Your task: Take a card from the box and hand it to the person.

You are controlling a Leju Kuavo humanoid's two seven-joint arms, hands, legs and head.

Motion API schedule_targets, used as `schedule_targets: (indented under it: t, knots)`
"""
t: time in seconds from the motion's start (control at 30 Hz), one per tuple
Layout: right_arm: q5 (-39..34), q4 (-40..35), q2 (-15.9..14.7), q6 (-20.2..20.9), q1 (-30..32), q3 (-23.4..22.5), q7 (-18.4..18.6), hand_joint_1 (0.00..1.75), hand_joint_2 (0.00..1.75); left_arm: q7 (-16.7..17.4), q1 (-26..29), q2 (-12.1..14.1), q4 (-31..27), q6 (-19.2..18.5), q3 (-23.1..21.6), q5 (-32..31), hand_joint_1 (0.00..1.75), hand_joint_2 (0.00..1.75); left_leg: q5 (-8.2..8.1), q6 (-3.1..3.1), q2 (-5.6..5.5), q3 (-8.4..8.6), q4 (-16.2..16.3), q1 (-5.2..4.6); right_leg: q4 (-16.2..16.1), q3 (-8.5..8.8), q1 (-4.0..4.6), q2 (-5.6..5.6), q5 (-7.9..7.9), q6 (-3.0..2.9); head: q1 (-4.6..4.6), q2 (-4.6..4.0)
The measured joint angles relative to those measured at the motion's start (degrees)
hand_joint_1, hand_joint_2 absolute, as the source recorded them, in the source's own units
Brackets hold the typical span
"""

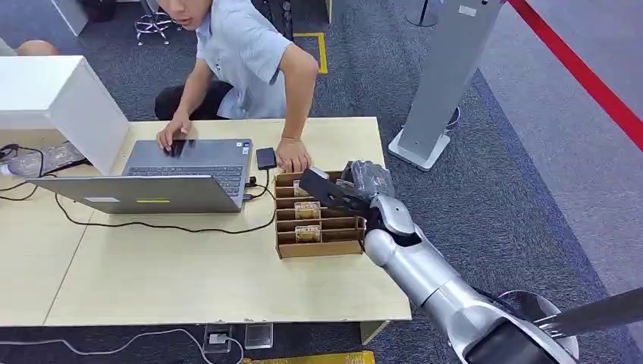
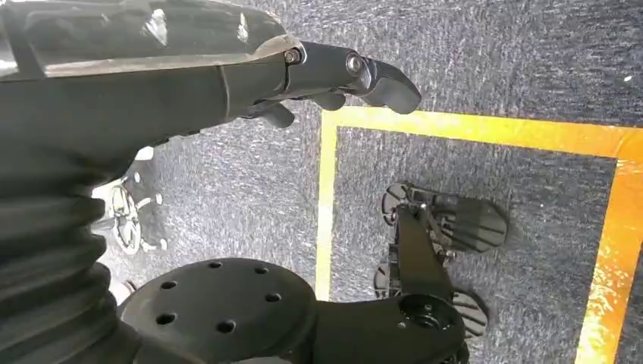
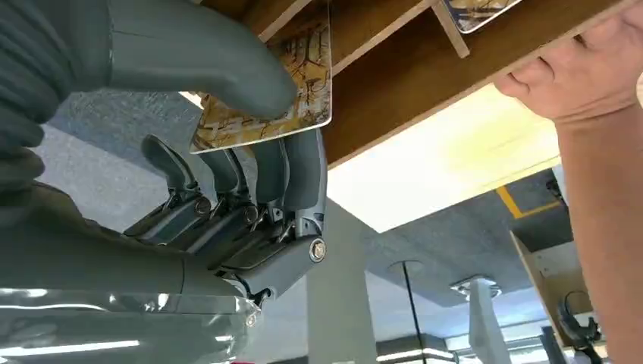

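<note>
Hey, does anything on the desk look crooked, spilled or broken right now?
Nothing stands out. The box sits square on the table with cards upright in its slots, the right robot hand pinches one card, and the laptop looks intact.

An open laptop (image 1: pixel 182 178) sits on the table (image 1: pixel 189 280) beside a small black device (image 1: pixel 266 158), perhaps a drive.
</note>
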Motion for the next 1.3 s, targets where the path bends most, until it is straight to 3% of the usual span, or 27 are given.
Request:
schedule_targets:
  t: [0.1, 0.2, 0.3, 0.37, 0.4, 0.47, 0.53, 0.73, 0.87, 1.07, 1.3]
  knots:
    - [0.3, 0.0, 0.0, -0.5, 0.0, 0.0, -0.4, 1.52, 1.75, -0.3, 0.0, 0.0, 0.0, -0.1, 0.0, 0.0, 0.00, 1.75, 0.00, 0.00, 0.00, 0.00, 0.0, 0.00, 0.0, 0.00, 0.00, 0.00, 0.00, 0.00, 0.02, 0.00]
    - [1.1, 0.0, 0.0, -3.9, 0.5, -0.1, -2.1, 1.52, 1.75, -0.6, 0.0, 0.0, 0.0, -0.2, 0.0, 0.2, 0.00, 1.75, 0.00, 0.00, 0.00, 0.00, 0.0, 0.00, 0.0, -0.01, 0.00, 0.00, 0.00, 0.00, 0.04, 0.02]
    - [3.7, -1.5, -0.2, -12.8, 1.7, -0.7, -5.2, 1.52, 1.75, -1.1, 0.1, 0.0, 0.0, -0.2, 0.0, 0.4, 0.00, 1.75, 0.00, 0.00, 0.00, 0.00, 0.0, 0.00, 0.0, -0.02, 0.00, 0.00, 0.00, 0.00, 0.00, 0.02]
    - [8.3, -3.9, -0.5, -22.2, 3.2, -1.6, -8.2, 1.52, 1.75, -1.0, 0.3, -0.1, 0.0, -0.2, 0.0, 0.4, 0.00, 1.75, -0.01, 0.00, 0.00, -0.01, 0.0, 0.00, 0.0, -0.02, 0.00, 0.00, 0.00, 0.00, 0.00, 0.00]
    - [10.5, -5.2, -0.6, -25.0, 4.0, -2.2, -9.5, 1.52, 1.75, -1.0, 0.6, -0.1, 0.0, -0.2, 0.0, 0.5, 0.00, 1.75, -0.01, -0.01, 0.02, 0.00, 0.0, 0.00, 0.0, -0.03, 0.00, 0.02, 0.00, 0.00, -0.02, 0.00]
    - [14.6, -8.1, -0.6, -26.1, 6.2, -4.0, -12.9, 1.52, 1.75, -1.7, 0.9, -0.2, 0.0, 0.2, 0.0, 0.5, 0.00, 1.75, -0.01, -0.01, 0.02, -0.02, 0.0, 0.00, 0.0, -0.05, 0.00, 0.04, -0.01, 0.00, -0.02, 0.00]
    - [15.9, -10.9, -0.4, -26.2, 8.1, -6.0, -14.9, 1.52, 1.75, -1.7, 0.8, -0.2, 0.0, 0.2, 0.0, 0.5, 0.00, 1.75, -0.01, -0.01, 0.01, -0.07, 0.0, 0.00, 0.0, -0.07, 0.00, 0.02, -0.01, 0.00, 0.02, 0.02]
    - [10.7, -14.0, -0.9, -25.8, 8.3, -8.0, -12.2, 1.52, 1.75, -1.2, 0.4, -0.2, 0.0, 0.2, 0.0, 0.5, 0.00, 1.75, 0.00, 0.00, 0.08, -0.02, 0.0, 0.00, 0.0, -0.03, 0.00, 0.08, 0.03, -0.02, 0.00, 0.00]
    - [4.8, -13.4, -0.8, -21.0, 6.5, -7.8, -11.1, 1.52, 1.75, -0.6, 0.1, -0.2, 0.0, 0.2, 0.0, 0.4, 0.00, 1.75, 0.01, 0.00, 0.05, -0.06, 0.0, 0.00, 0.0, -0.03, 0.00, 0.06, 0.05, -0.02, 0.00, 0.00]
    - [-2.2, -5.6, 1.9, -14.2, -0.7, -7.2, -11.5, 1.52, 1.75, 0.5, -1.0, -0.2, 0.0, 0.5, -0.1, -0.1, 0.00, 1.75, 0.02, -0.02, 0.04, -0.08, 0.0, 0.01, 0.0, -0.05, 0.01, 0.05, 0.05, -0.03, -0.04, 0.00]
    - [-5.6, 6.4, 5.9, -10.9, -8.8, -6.0, -11.2, 1.52, 1.75, 1.1, -1.8, -0.3, 0.0, 0.9, -0.9, -0.6, 0.00, 1.75, 0.03, -0.03, 0.02, -0.09, 0.0, 0.01, 0.0, -0.06, 0.01, 0.02, 0.05, -0.02, 0.00, 0.00]
